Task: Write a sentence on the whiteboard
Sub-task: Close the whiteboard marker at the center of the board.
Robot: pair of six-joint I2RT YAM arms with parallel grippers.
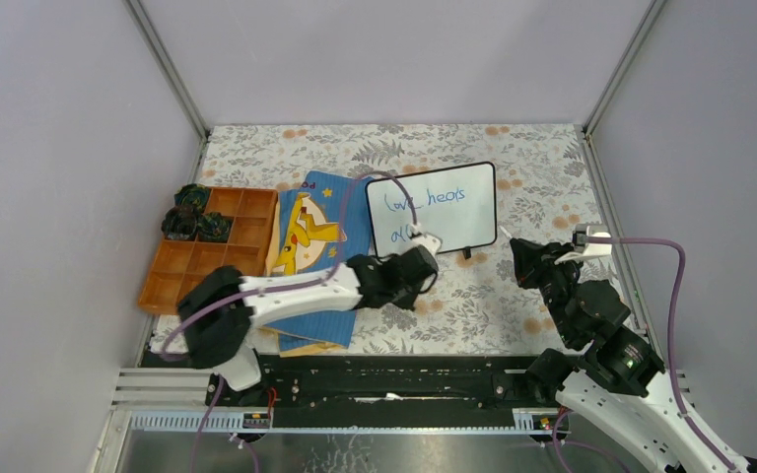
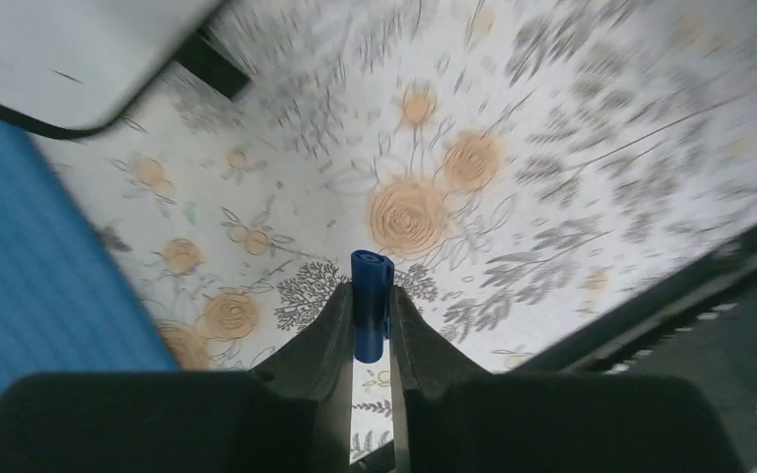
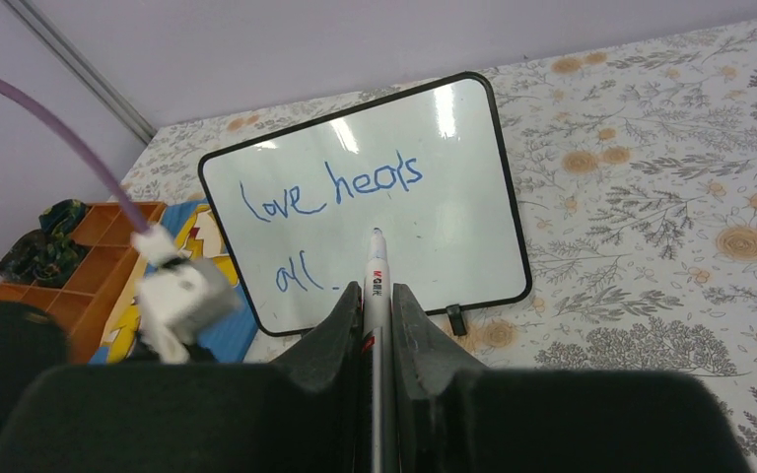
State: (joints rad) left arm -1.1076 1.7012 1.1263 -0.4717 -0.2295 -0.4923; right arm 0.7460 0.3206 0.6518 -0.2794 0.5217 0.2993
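Two grippers loaded: right gripper [image 3: 377, 301] pinches the pen [image 3: 376, 266], its long axis aimed at the whiteboard [image 3: 473, 217] ahead, tip off it. Left gripper [image 2: 370, 301] (nearer arm, by the board's lower-left corner) pinches a blue cap [image 2: 371, 271]. The sentence [image 3: 330, 192] fills the board's left.

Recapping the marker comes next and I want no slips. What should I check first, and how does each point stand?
1. Sentence on whiteboard finished: ok, reads "love heals all."
2. Marker clamped in right fingers: ok.
3. Blue cap clamped in left fingers: ok.
4. Marker tip off the whiteboard: ok, top view shows it beside the board's right edge.
5. Cap's open end facing marker: cannot tell.
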